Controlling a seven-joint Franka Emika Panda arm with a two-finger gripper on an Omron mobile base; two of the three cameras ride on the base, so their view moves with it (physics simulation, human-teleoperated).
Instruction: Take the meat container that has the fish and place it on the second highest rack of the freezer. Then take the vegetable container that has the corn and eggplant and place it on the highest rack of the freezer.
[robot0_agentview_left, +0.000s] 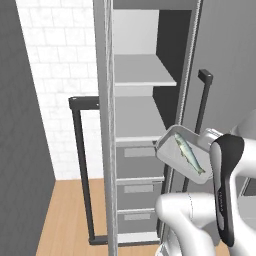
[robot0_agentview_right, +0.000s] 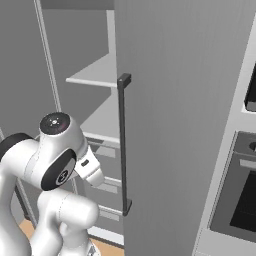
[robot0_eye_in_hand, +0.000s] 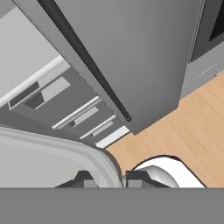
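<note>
Pincer (robot0_eye_in_hand: 109, 180) clamped on the meat container's (robot0_agentview_left: 172, 155) rim, fish (robot0_agentview_left: 189, 153) lying inside, tray held tilted in the air at the open freezer's (robot0_agentview_left: 137, 125) four o'clock, level with the drawers (robot0_agentview_left: 139, 159).

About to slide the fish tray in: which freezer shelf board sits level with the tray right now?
The lower shelf board, just above the drawers; the tray with the fish hangs by its front edge. The upper board sits well above.
</note>
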